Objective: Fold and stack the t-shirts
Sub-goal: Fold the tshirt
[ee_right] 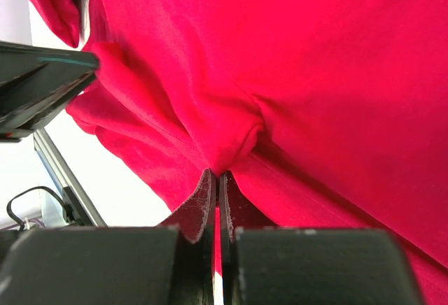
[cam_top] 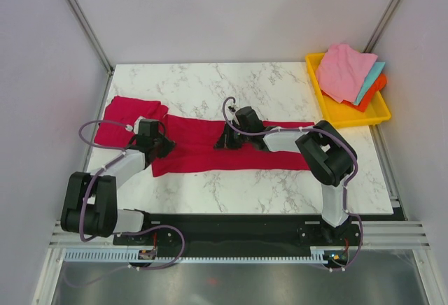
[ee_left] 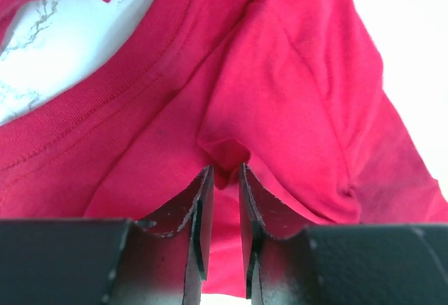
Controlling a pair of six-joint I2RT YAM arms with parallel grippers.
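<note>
Marble table [cam_top: 280, 186], white walls, metal posts in the far corners. Arm bases on a black rail along the near edge.

Red shirt [cam_top: 210, 154] lies as a long band across the middle of the table, left to right. More red cloth [cam_top: 122, 119] sits at the left edge, touching the band's left end; can't tell if it's a separate shirt.

Left gripper [cam_top: 166, 144] is on the band's left end, jaws narrow, with a pucker of shirt still loose between the fingertips (clear in the wrist view [ee_left: 225, 179]). Right gripper [cam_top: 222, 139] is down mid-band, jaws closed tight on a thin ridge of shirt [ee_right: 218, 179].

In the way: the right forearm hangs over the band's right half and hides part of it; the left forearm leaves the near-left corner of the band in view. Purple cables loop off both arms.

Yellow tray [cam_top: 381, 116] at the far right corner, well apart from the shirt. Inside: pink cloth [cam_top: 343, 71] on top, teal cloth [cam_top: 371, 81] under it, orange cloth [cam_top: 374, 98] at the bottom, all loosely stacked.
</note>
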